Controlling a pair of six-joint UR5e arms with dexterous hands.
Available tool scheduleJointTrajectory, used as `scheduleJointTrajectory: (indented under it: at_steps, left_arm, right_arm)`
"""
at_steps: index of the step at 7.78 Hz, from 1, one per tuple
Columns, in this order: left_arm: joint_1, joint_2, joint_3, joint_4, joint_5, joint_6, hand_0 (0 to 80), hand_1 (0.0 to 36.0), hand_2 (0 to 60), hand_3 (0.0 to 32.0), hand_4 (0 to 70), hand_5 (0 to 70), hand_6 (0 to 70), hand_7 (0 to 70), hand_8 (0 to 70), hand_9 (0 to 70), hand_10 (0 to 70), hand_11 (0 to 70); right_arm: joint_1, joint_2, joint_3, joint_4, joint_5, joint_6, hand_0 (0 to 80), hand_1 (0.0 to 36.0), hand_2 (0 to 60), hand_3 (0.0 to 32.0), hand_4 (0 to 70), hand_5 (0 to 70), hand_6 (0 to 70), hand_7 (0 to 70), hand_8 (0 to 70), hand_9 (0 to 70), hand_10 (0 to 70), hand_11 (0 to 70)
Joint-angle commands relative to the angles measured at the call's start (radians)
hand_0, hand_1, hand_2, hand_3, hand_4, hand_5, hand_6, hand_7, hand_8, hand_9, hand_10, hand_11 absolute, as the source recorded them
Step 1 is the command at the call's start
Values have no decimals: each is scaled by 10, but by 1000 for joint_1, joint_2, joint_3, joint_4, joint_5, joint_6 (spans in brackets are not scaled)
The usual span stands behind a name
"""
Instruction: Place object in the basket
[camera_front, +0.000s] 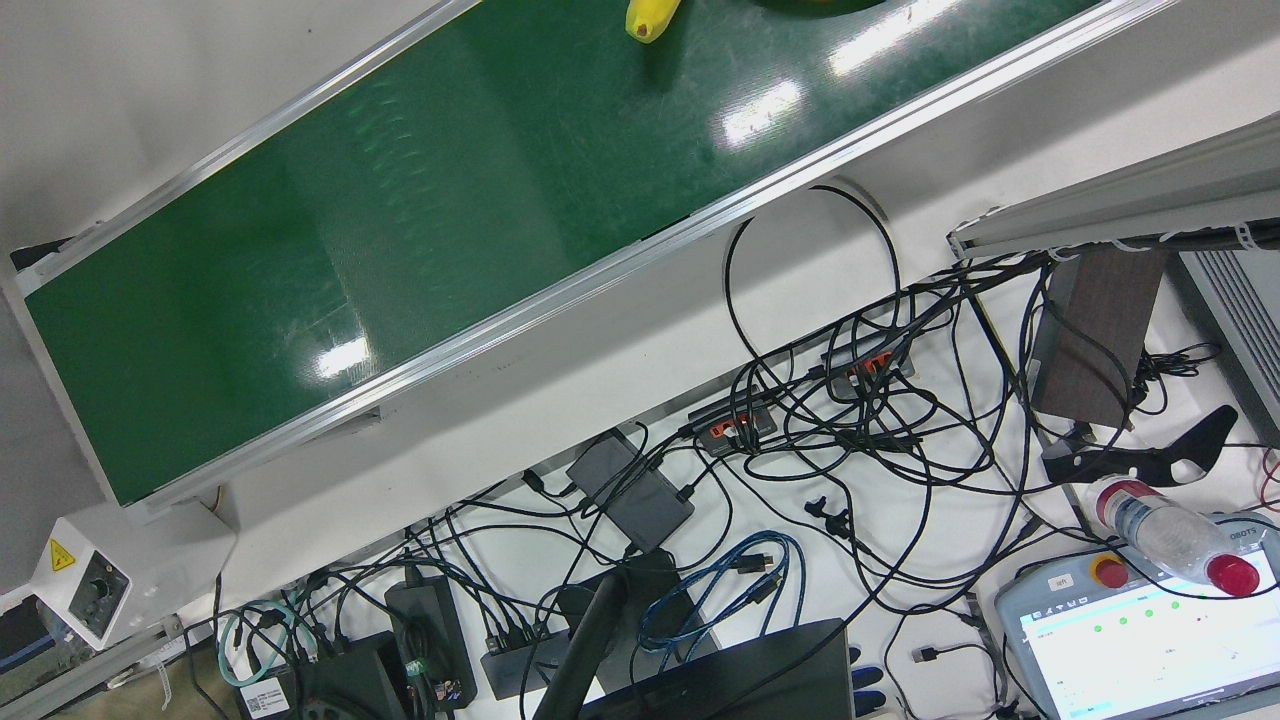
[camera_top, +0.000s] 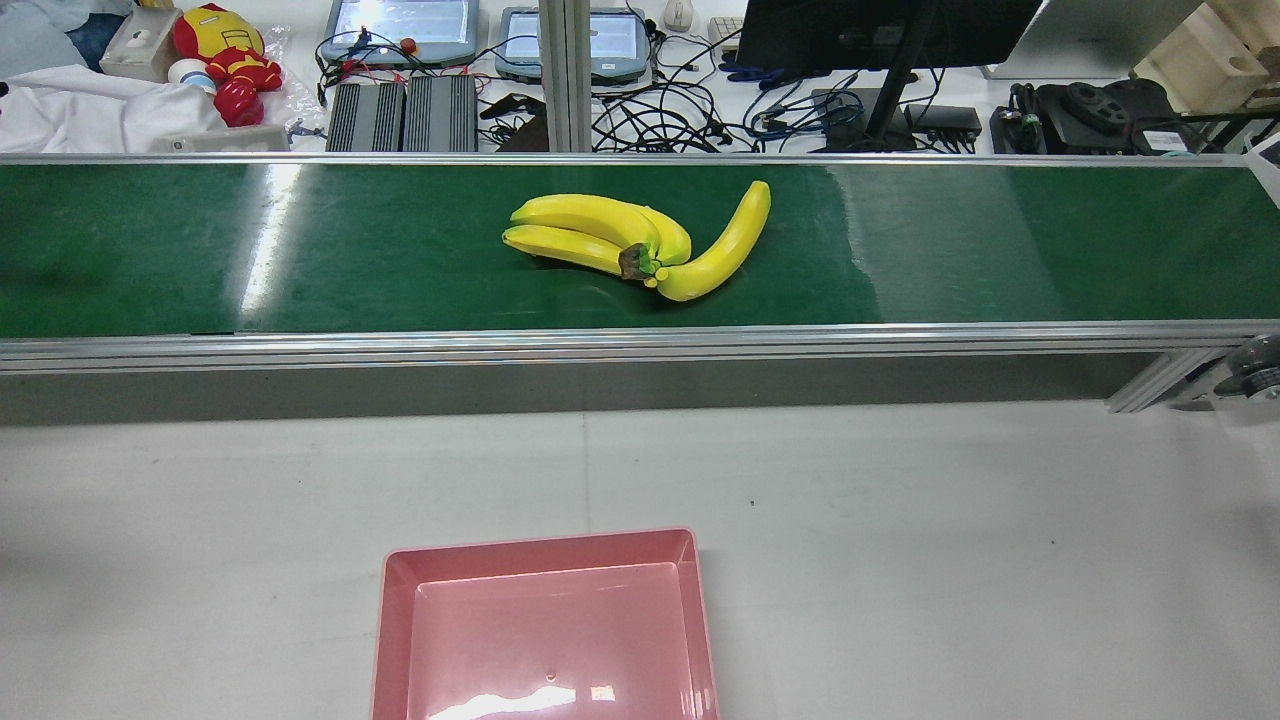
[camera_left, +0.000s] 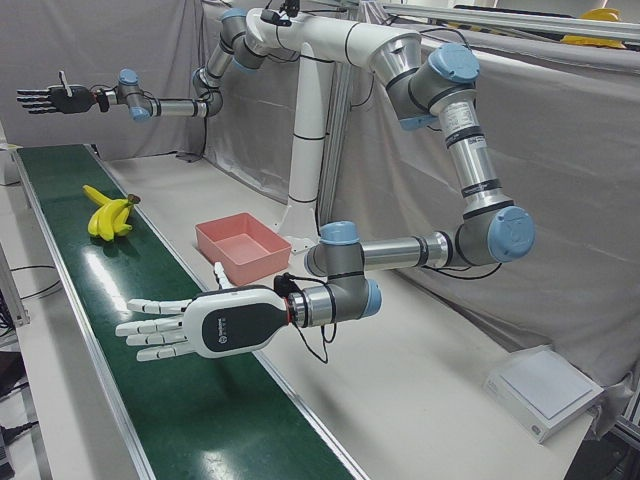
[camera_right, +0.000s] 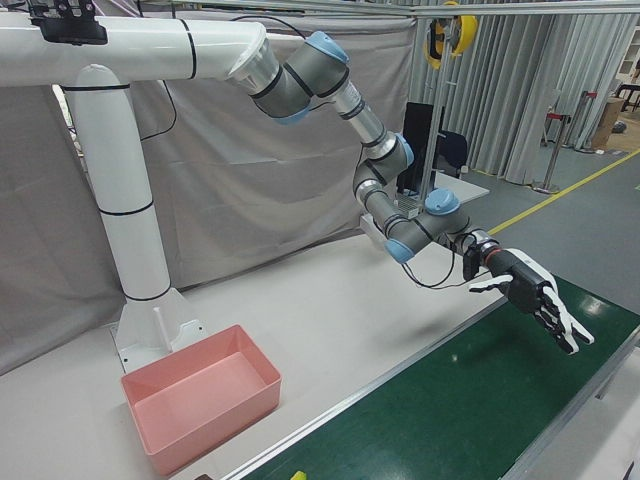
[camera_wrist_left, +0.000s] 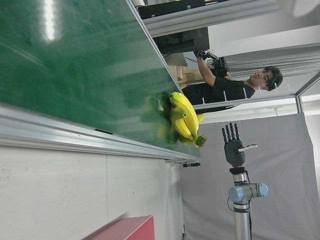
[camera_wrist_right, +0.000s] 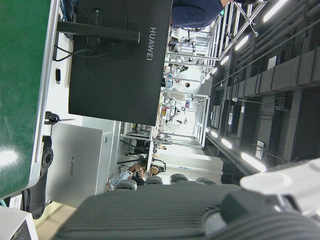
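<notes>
Nearest to the robot, the pink rectangular basket (camera_top: 545, 548) stands on the white tabletop (camera_top: 900, 560). We see nothing inside it. In the rear view it sits a little to the left of the middle, well apart from the green conveyor belt (camera_top: 1000, 240) that runs across the tabletop's far side.

The bunch of yellow bananas (camera_top: 640, 245) lies on the belt, about in the middle of its length. Its brown and green stem end points toward the robot. One banana curves away to the right in the rear view, and the others lie together to the left. No hand touches the bunch.

The left hand (camera_left: 200, 325) hovers above the belt at one end, well apart from the bananas. Its fingers are stretched out and spread, and it holds nothing. The right hand (camera_right: 535, 297) hangs above the other end of the belt. Its fingers are also spread and it is empty. In the left-front view the right hand is a small dark shape far beyond the bananas, so the bunch lies between the two hands.

Behind the belt there is a white bench with a black monitor (camera_top: 880, 30), two teach pendants (camera_top: 400, 30), many black cables (camera_top: 660, 110) and a red and yellow toy figure (camera_top: 225, 60).
</notes>
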Motion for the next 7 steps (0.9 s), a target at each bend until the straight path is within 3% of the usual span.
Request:
scheduleJointTrajectory:
  at_steps: [1, 4, 5, 7]
  left_arm:
    - [9, -11, 16, 0, -2, 12, 604, 149, 0, 12, 162, 138, 20, 67, 98, 91, 37, 74]
    - [9, -37, 7, 40, 0, 59, 635, 158, 0, 34, 147, 144, 17, 69, 106, 96, 34, 72]
    - [9, -57, -10, 78, 4, 102, 642, 162, 0, 60, 122, 147, 11, 70, 110, 95, 30, 67]
    - [9, -59, -146, 206, 7, 220, 633, 158, 0, 54, 126, 147, 10, 70, 108, 96, 30, 66]
  right_arm:
    - [0, 0, 0, 0, 0, 0, 0, 0, 0, 0, 0, 0, 0, 0, 0, 0, 0, 0]
    - [0, 0, 0, 0, 0, 0, 0, 0, 0, 0, 0, 0, 0, 0, 0, 0, 0, 0]
    - [0, 0, 0, 0, 0, 0, 0, 0, 0, 0, 0, 0, 0, 0, 0, 0, 0, 0]
    - [0, 0, 0, 0, 0, 0, 0, 0, 0, 0, 0, 0, 0, 0, 0, 0, 0, 0]
